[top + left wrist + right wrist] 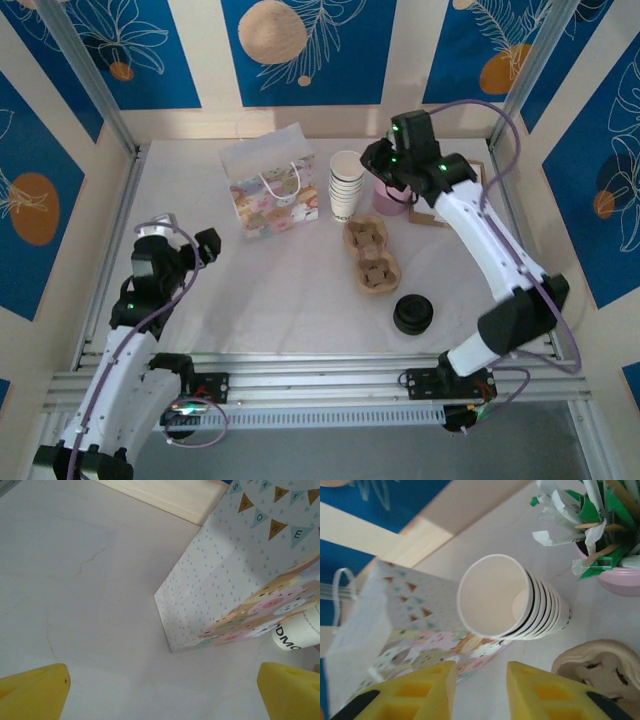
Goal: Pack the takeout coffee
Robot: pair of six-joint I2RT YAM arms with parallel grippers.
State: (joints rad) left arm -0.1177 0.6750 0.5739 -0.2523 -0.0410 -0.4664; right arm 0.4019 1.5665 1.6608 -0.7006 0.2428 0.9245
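Cups first: a nested stack of cream paper cups (495, 597) stands right ahead of the right claw (481, 666), just past its fingertips, and the top one is empty inside. That claw has its yellow fingers (425, 690) set close with a narrow gap, and only tablecloth (545, 540) shows in the gap, so it's pinching nothing. Up and to its right is a pink pot (620, 577) stuffed with paper-wrapped stirrers and green packets (590, 510). Off to its left stands a pastel gift bag (405, 610) with bunting flags and cartoon animals; can't make out anything inside. Lower right of the claw is a brown cardboard cup carrier (597, 662), wells empty as far as I can see. In the overhead view a short pile of black lids (412, 313) sits beyond the carrier, well back from the claw toward its arm's base.

Left claw (162, 680) is spread wide over bare cloth, holding nothing, the gift bag ahead of it and to the right, apart from it.

Where the lidded coffee cup is, I can't tell from these shots.

Surface is a white tablecloth, a bit creased, with aluminium rails (300, 372) along the near edge. Walls are cream with blue panels (360, 60) printed with white leaves and orange circles.
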